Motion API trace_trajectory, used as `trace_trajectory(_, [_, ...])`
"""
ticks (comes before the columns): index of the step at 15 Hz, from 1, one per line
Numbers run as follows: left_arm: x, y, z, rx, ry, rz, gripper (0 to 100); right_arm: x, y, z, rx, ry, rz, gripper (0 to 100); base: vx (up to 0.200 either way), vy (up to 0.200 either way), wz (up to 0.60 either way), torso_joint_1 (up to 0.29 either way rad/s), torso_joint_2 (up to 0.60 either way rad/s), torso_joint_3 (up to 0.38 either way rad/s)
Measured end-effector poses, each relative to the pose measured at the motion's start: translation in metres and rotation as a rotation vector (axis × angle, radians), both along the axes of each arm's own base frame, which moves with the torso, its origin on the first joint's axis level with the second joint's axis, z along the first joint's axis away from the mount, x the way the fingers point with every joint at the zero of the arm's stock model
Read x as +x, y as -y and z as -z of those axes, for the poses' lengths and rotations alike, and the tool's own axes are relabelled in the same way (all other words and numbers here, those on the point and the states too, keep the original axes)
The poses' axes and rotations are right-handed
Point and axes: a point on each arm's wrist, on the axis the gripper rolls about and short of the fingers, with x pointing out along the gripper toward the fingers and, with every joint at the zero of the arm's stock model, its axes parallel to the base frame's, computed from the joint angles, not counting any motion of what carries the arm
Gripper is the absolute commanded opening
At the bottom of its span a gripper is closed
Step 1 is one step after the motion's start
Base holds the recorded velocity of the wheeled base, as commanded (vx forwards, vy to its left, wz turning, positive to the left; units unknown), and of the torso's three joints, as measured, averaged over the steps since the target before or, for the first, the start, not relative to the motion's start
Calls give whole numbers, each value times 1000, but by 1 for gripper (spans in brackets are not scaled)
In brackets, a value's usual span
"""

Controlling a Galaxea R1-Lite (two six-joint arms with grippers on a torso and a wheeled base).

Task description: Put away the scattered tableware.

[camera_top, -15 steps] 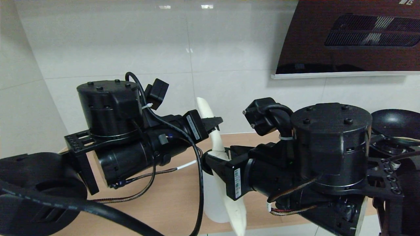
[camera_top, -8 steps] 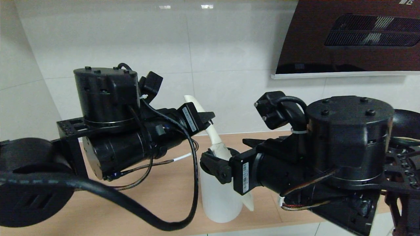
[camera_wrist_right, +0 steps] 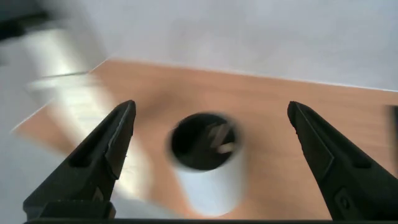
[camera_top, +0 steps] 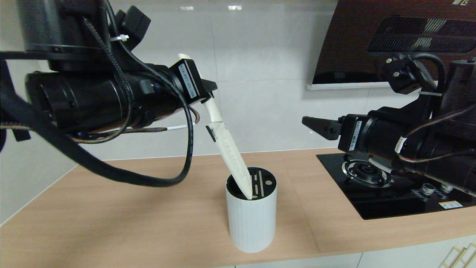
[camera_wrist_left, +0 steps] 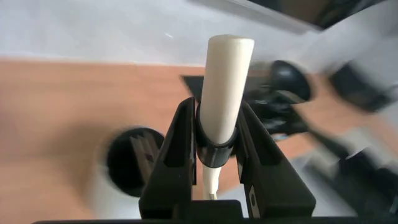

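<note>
While left gripper clamps knife by handle, upper left, tilted blade tip is still outside holder mouth, lower centre. Right gripper wide, empty, mid-right. Likely remaining: seat knife in holder, release.

White holder blurred in both wrist views; knife blade mostly hidden behind left gripper

I see a light wooden countertop running across the lower half of the head view. At lower right, a black glass cooktop sits in it, with a round burner and knobs near its front edge. A dark range hood occupies the upper right, against the white tiled wall. Gold cabinet handles show in the bottom right corner.
</note>
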Motion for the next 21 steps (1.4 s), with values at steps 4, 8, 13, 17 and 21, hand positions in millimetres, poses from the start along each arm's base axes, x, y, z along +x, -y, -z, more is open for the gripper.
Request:
trace_trajectory(4, [-2, 2, 5, 75, 18, -52, 0, 7, 9, 2, -5, -4, 40, 100, 0, 0, 0, 0, 0, 0])
trace_trajectory(8, [-2, 29, 13, 135, 77, -187, 0, 13, 8, 8, -17, -19, 49, 100, 0, 0, 0, 0, 0, 0])
trace_trajectory(13, [15, 60, 42, 233, 159, -292, 0, 17, 5, 13, -28, -35, 50, 100, 0, 0, 0, 0, 0, 0])
trace_trajectory(17, [23, 69, 55, 266, 190, -312, 0, 19, 4, 16, -36, -43, 51, 100, 0, 0, 0, 0, 0, 0])
trace_trajectory(21, [30, 76, 74, 330, 214, -316, 0, 21, 3, 21, -47, -57, 50, 100, 0, 0, 0, 0, 0, 0])
